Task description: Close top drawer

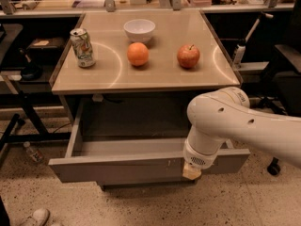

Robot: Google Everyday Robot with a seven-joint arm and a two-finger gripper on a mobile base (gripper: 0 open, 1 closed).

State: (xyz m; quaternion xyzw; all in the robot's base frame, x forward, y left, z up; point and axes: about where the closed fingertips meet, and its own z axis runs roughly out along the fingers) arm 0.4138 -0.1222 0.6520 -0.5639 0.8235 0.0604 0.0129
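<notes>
The top drawer (117, 166) is a wide, shallow grey metal drawer. It stands pulled far out from under the tabletop (155, 76), and its inside looks empty. Small white chip marks show on its flat front right of centre. My gripper (192, 172) hangs from the white arm (235, 121) at the drawer's front, right of centre, and its pale tip rests against the front panel's lower part. The arm hides the drawer's right part.
On the tabletop stand a drink can (83, 47), a white bowl (139, 29), an orange (138, 54) and a red apple (188, 56). A plastic bottle (32, 152) and a shoe (35, 217) lie on the floor at left. A black chair (284, 69) stands at right.
</notes>
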